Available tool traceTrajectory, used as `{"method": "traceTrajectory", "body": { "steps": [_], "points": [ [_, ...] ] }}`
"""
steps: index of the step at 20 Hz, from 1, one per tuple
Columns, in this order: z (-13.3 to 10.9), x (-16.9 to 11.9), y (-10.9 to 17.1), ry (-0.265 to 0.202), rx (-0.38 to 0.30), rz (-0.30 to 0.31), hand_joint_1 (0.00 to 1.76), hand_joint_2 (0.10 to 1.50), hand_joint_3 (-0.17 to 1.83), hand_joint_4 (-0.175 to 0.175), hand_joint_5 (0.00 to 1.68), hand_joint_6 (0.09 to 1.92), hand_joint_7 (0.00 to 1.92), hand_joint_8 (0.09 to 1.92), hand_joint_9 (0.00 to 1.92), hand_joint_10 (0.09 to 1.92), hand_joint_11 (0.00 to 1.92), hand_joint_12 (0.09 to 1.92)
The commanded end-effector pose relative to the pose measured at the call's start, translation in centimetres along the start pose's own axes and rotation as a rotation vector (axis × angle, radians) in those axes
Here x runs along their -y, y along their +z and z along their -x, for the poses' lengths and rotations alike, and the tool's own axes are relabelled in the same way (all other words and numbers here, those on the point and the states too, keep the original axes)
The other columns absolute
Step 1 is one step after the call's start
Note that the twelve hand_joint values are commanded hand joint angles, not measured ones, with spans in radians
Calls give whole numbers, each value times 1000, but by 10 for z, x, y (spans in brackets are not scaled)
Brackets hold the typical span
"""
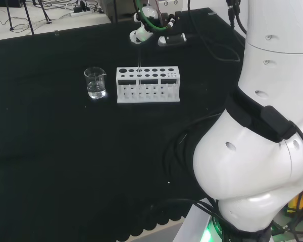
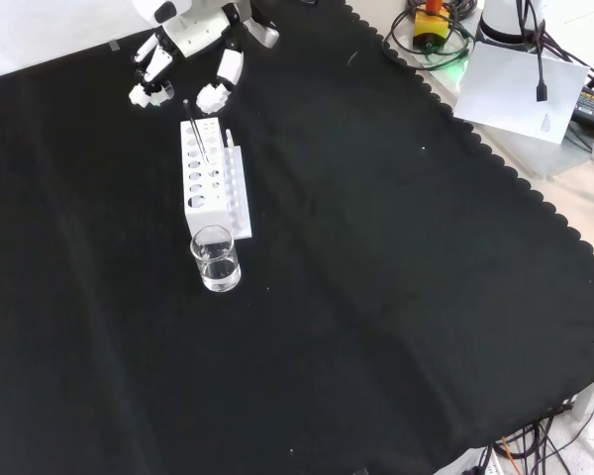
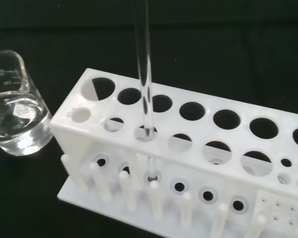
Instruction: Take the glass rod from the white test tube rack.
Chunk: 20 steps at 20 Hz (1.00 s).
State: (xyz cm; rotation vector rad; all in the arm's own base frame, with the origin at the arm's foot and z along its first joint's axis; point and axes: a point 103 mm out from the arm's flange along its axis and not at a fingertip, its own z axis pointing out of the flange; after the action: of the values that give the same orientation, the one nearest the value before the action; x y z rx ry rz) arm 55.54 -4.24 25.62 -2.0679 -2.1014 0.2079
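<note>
The white test tube rack point(image 1: 148, 85) stands on the black cloth, left of the arm in the head view. A clear glass rod point(image 2: 195, 131) stands upright in one of the rack's holes near the beaker end, its top sticking well above the rack. Up close, the rod point(image 3: 143, 74) passes through a hole in the rack point(image 3: 198, 148) down to the base. The hand point(image 2: 190, 38) hovers just beyond the rack's far end in the front view. Its fingers point(image 2: 142, 87) and thumb are spread apart on either side of the rod's top, open and not touching it.
A small glass beaker point(image 1: 95, 83) with some clear liquid stands close to the rack's left end in the head view, and nearer than the rack as beaker point(image 2: 216, 259) in the front view. Cables and a paper sheet point(image 2: 520, 84) lie past the cloth's scalloped edge.
</note>
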Motion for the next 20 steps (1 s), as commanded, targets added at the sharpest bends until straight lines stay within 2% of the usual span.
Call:
{"method": "traceTrajectory", "body": {
  "steps": [1, 10, 12, 15, 17, 20],
  "points": [
    [0, 1, 3, 2, 11, 0, 548, 969, 505, -146, 355, 87, 681, 954, 896, 961, 434, 1363],
    [-22, -6, 7, -30, 41, -18, 613, 978, 503, -158, 470, 136, 828, 955, 1044, 965, 600, 1317],
    [-20, -10, 9, -7, 78, -34, 743, 931, 537, -166, 473, 383, 877, 932, 1127, 951, 761, 1271],
    [-19, -13, 9, 0, 102, -19, 922, 854, 630, -174, 499, 782, 945, 930, 1239, 959, 1070, 1169],
    [-20, -14, 9, -8, 103, 4, 1007, 827, 672, -175, 596, 912, 1002, 960, 1308, 966, 1278, 1083],
    [-26, -15, 8, -20, 107, 13, 1079, 807, 710, -175, 668, 977, 1054, 997, 1396, 957, 1469, 989]
  ]
}}
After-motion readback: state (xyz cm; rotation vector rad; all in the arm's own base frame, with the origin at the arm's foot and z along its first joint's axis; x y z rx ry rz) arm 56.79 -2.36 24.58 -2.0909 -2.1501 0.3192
